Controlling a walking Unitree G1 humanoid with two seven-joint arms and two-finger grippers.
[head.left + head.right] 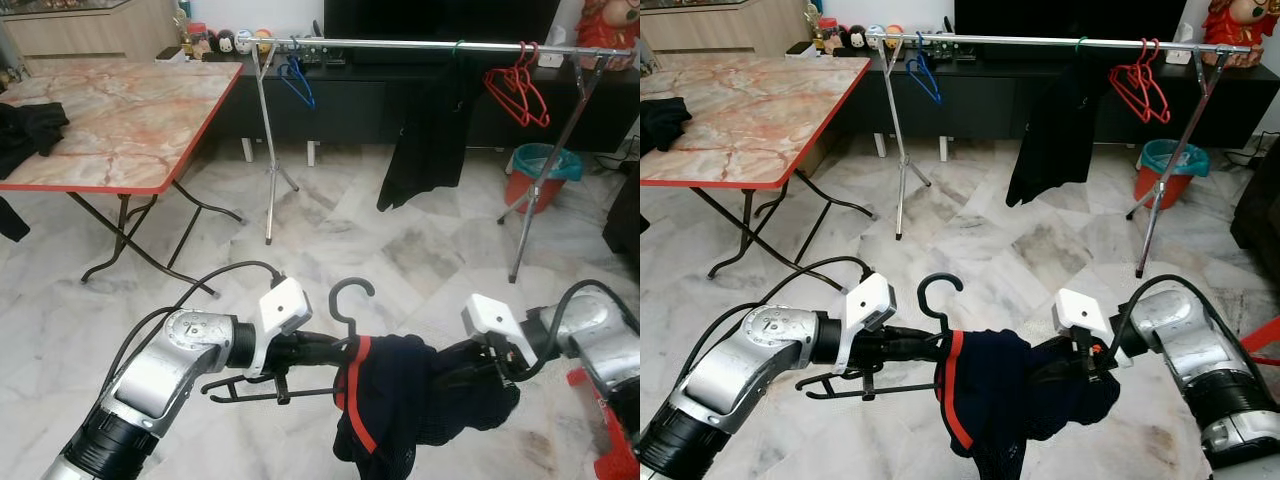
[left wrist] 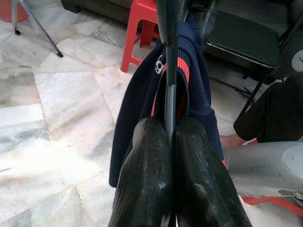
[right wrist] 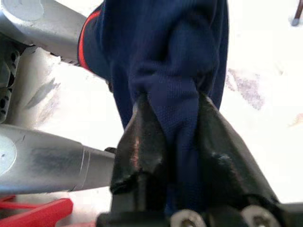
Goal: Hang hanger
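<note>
**Garment only partly on hanger, rail not yet reached**

Near the robot, low over the marble floor (image 1: 400, 250), a black hanger (image 1: 345, 330) is pinched by the left gripper (image 2: 169, 142); its navy garment (image 1: 420, 400) is clamped by the right gripper (image 3: 177, 127). Next, getting the rest of the garment onto the hanger's bare arm seems required.

Head views: even, bright indoor light, sharp throughout, no motion blur. The glossy white-grey marble floor (image 1: 400, 250) carries soft diffuse reflections; shadows under the red-edged marble-pattern folding tabletop (image 1: 120, 120) are faint. Straight lines bow slightly at frame edges. Left wrist view: close black fingers (image 2: 151, 179) are soft, floor mildly overexposed. Right wrist view: floor blown out white; dark navy garment with red trim (image 3: 175, 56) blurred at close range.
</note>
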